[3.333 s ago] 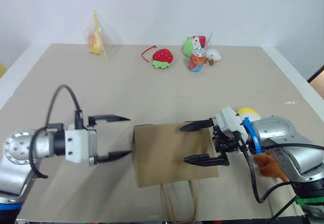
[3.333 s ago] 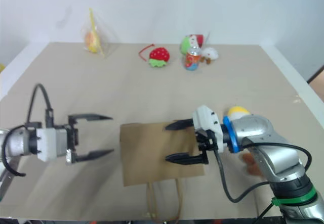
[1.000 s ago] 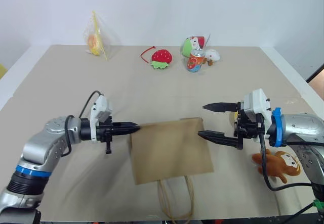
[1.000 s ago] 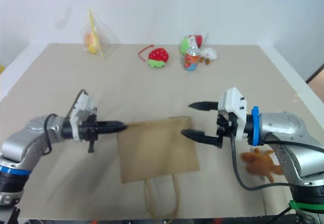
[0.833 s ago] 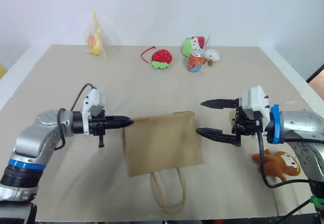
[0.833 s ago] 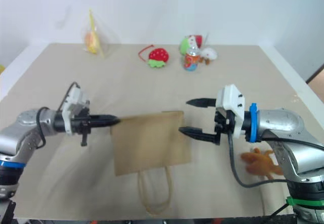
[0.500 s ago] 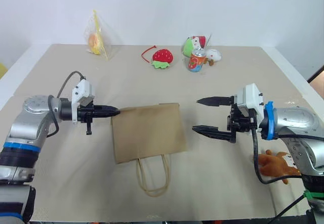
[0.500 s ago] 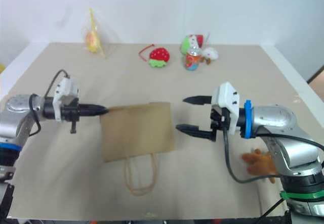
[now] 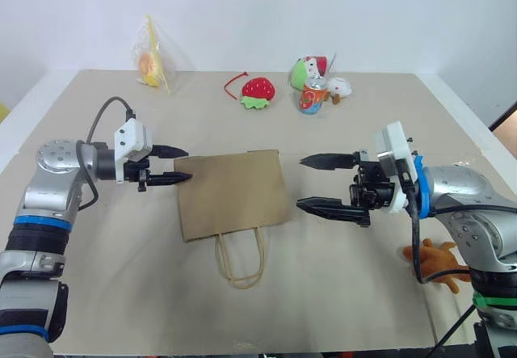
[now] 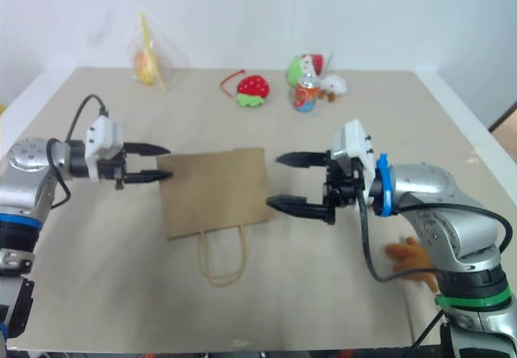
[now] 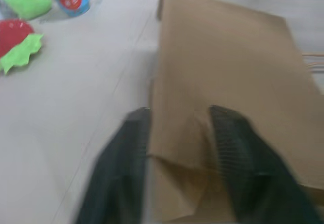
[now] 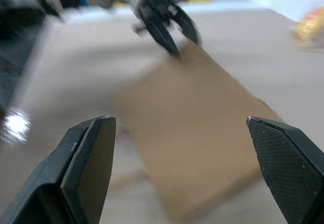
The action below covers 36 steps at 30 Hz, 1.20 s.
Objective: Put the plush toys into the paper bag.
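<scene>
At the left of the head-camera frame, the left gripper (image 9: 179, 164) had its two black fingers parted, their tips straddling the near left edge of the paper bag (image 9: 230, 194); the wrist view showed a finger on either side of that folded edge without pinching it. The paper bag lay flat in the centre of the frame on the tan table (image 9: 105, 277), plain brown kraft, creased near its left corner, mouth not opened, with its two looped cord handles (image 9: 241, 258) trailing toward the lower edge. To its right, the right gripper (image 9: 317, 183) hung with jaws spread wide and empty, its tips just off the bag's right edge. At the lower right, partly hidden behind the right arm, lay the brown monkey plush (image 9: 436, 257), untouched. The egg plush could not be made out.

By this showing, nothing was yet in the bag: it would need to be opened or stood up first, then each toy picked up and dropped in. Almost the whole task was left.
</scene>
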### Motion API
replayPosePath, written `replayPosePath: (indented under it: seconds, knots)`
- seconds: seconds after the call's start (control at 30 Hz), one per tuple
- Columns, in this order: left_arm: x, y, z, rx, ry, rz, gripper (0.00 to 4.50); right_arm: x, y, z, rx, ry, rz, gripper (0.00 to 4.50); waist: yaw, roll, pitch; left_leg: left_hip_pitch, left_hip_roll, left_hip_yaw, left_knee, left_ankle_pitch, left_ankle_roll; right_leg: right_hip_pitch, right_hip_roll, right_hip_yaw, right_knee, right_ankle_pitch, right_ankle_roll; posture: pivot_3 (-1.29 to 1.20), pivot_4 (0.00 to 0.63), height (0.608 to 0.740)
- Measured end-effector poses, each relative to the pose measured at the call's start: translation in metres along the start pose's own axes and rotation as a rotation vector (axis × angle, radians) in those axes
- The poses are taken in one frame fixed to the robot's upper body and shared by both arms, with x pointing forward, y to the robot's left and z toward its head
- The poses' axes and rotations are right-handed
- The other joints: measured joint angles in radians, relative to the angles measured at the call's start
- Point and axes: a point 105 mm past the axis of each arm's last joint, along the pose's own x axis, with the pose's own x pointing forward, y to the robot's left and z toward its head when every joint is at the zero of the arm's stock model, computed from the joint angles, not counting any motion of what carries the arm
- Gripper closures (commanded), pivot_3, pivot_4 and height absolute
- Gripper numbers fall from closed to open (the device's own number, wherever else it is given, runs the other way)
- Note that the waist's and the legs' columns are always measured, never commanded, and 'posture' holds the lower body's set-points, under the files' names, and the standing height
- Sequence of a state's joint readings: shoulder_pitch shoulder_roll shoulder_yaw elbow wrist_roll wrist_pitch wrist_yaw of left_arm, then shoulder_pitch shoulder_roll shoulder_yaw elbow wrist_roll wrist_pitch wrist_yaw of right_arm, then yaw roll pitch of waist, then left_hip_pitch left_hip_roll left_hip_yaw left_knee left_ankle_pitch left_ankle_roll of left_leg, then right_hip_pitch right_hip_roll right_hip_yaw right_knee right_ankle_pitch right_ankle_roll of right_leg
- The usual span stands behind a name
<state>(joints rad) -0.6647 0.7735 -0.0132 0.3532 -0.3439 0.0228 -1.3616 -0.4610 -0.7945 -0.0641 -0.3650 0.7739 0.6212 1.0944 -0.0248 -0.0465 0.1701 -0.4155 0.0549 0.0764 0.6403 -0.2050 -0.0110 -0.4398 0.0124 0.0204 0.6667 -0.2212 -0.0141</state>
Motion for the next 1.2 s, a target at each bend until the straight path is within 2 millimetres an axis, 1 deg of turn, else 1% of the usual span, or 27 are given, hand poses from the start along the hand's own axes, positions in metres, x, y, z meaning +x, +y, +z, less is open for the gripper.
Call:
replayPosePath:
  seconds: [0.03,0.07,0.13,0.2,0.23,0.3,0.33,0.37,0.4,0.43,0.47,0.5,0.53,0.67,0.73,0.9,1.0,1.13,1.2]
  knots:
    - [-0.006,0.002,0.007,0.018,-0.012,0.022,0.19,0.003,0.004,0.004,0.006,-0.013,0.034,0.00,0.002,0.000,0.000,0.000,0.001,0.000,0.000,0.000,0.000,0.000,0.000,-0.001,0.000,0.000,0.000,0.00,0.150,0.740]
    - [-0.007,0.002,0.008,0.019,-0.012,0.024,0.19,0.003,0.004,0.004,0.006,-0.013,0.037,0.00,0.002,0.000,0.000,0.000,0.001,0.000,0.000,0.000,0.000,0.000,0.000,-0.001,0.000,0.000,0.000,0.00,0.150,0.740]
    - [-0.015,0.003,0.015,0.047,-0.011,0.055,0.19,0.006,0.009,0.002,0.009,-0.006,0.076,0.00,0.001,0.000,0.000,0.000,0.001,0.000,0.000,0.000,0.000,0.000,0.000,0.000,0.000,0.000,0.000,0.00,0.150,0.740]
    - [-0.018,0.002,0.018,0.062,-0.012,0.059,0.19,0.007,0.010,0.001,0.011,-0.003,0.087,0.00,0.002,0.000,0.000,0.000,0.001,0.000,0.000,0.000,0.000,0.000,0.000,-0.001,0.000,0.000,0.000,0.00,0.150,0.740]
    - [-0.021,-0.005,0.019,0.084,-0.002,0.056,0.19,0.008,0.011,-0.001,0.005,0.009,0.094,0.00,0.001,0.000,0.000,0.000,0.001,0.001,0.000,0.000,0.000,0.000,0.000,0.000,0.000,0.000,0.000,0.00,0.150,0.740]
    - [-0.021,-0.013,0.022,0.105,0.000,0.040,0.19,0.008,0.011,-0.003,-0.001,0.020,0.098,0.00,0.001,0.000,0.000,0.000,0.001,0.001,0.000,0.000,0.000,0.000,-0.001,0.000,0.000,0.000,0.000,0.00,0.150,0.740]
    - [-0.017,-0.031,0.031,0.166,-0.008,-0.010,0.19,0.008,0.012,-0.006,-0.010,0.037,0.107,0.00,0.002,0.000,0.000,0.000,0.000,0.001,0.000,0.000,0.000,0.000,-0.001,0.000,0.000,0.000,0.000,0.00,0.150,0.740]
    - [-0.010,-0.064,0.029,0.226,0.002,-0.093,0.19,0.007,0.011,-0.010,-0.020,0.059,0.106,0.00,0.002,0.001,0.000,0.002,0.000,0.001,0.000,0.000,0.000,0.001,-0.002,0.000,0.000,0.000,0.000,0.00,0.150,0.740]
    - [-0.005,-0.076,0.024,0.226,-0.002,-0.125,0.19,0.007,0.011,-0.010,-0.024,0.063,0.104,0.00,0.002,0.001,0.000,0.003,0.000,0.002,0.000,0.000,0.000,0.001,-0.004,0.001,0.000,0.000,0.000,0.00,0.150,0.740]
    - [-0.003,-0.078,0.022,0.224,-0.003,-0.131,0.19,0.007,0.011,-0.011,-0.025,0.063,0.104,0.00,0.002,0.001,0.000,0.002,0.000,0.001,0.000,0.000,0.000,0.002,-0.004,0.001,0.000,0.000,0.000,0.00,0.150,0.740]
    - [0.000,-0.084,0.018,0.226,-0.002,-0.147,0.19,0.007,0.011,-0.011,-0.029,0.066,0.104,0.00,0.002,0.001,0.000,0.002,0.001,0.001,0.000,0.000,0.000,0.001,-0.003,0.001,0.000,0.000,0.000,0.00,0.150,0.740]
    - [0.008,-0.098,0.010,0.235,0.001,-0.177,0.19,0.007,0.010,-0.012,-0.038,0.072,0.103,0.00,0.003,0.001,0.000,0.003,0.002,0.001,0.001,0.000,0.000,0.002,-0.002,0.001,0.000,0.001,-0.001,0.00,0.150,0.740]
    - [0.023,-0.107,0.009,0.253,-0.040,-0.189,0.19,0.008,0.011,-0.013,-0.039,0.074,0.111,0.00,0.004,0.001,0.000,0.004,0.002,0.001,0.001,0.000,0.000,0.003,-0.002,0.001,0.000,0.001,-0.002,0.00,0.150,0.740]
    - [0.039,-0.116,0.006,0.299,-0.059,-0.205,0.19,0.009,0.011,-0.014,-0.043,0.081,0.111,0.00,0.004,0.001,0.000,0.005,0.003,0.001,0.001,0.000,0.000,0.003,0.000,0.001,0.000,0.002,-0.003,0.00,0.150,0.740]
    - [0.044,-0.116,0.004,0.317,-0.057,-0.200,0.19,0.009,0.011,-0.014,-0.044,0.085,0.109,0.00,0.003,0.001,0.000,0.005,0.003,0.001,0.001,0.000,0.000,0.003,0.000,0.001,0.000,0.002,-0.003,0.00,0.150,0.740]
    - [0.050,-0.124,-0.004,0.389,-0.052,-0.241,0.19,0.008,0.013,-0.019,-0.030,0.089,0.097,0.00,0.002,0.001,0.000,0.006,0.003,0.001,-0.001,0.000,0.000,0.003,0.000,0.002,0.000,0.002,-0.003,0.00,0.150,0.740]
    - [0.049,-0.124,-0.005,0.403,-0.053,-0.246,0.19,0.008,0.015,-0.019,-0.029,0.090,0.097,0.00,0.002,0.001,0.000,0.006,0.003,0.001,-0.001,0.000,0.000,0.003,0.000,0.002,0.000,0.002,-0.003,0.00,0.150,0.740]
    - [0.041,-0.122,-0.013,0.417,-0.015,-0.264,0.19,0.008,0.016,-0.022,-0.020,0.094,0.097,0.00,0.002,0.001,0.000,0.007,0.004,0.002,-0.001,0.000,0.000,0.003,0.000,0.002,0.000,0.002,-0.003,0.00,0.150,0.740]
    - [0.040,-0.121,-0.013,0.424,-0.014,-0.265,0.19,0.008,0.016,-0.023,-0.021,0.095,0.096,0.00,0.002,0.001,0.000,0.006,0.004,0.002,-0.001,0.000,0.000,0.003,0.000,0.002,0.000,0.002,-0.003,0.00,0.150,0.740]
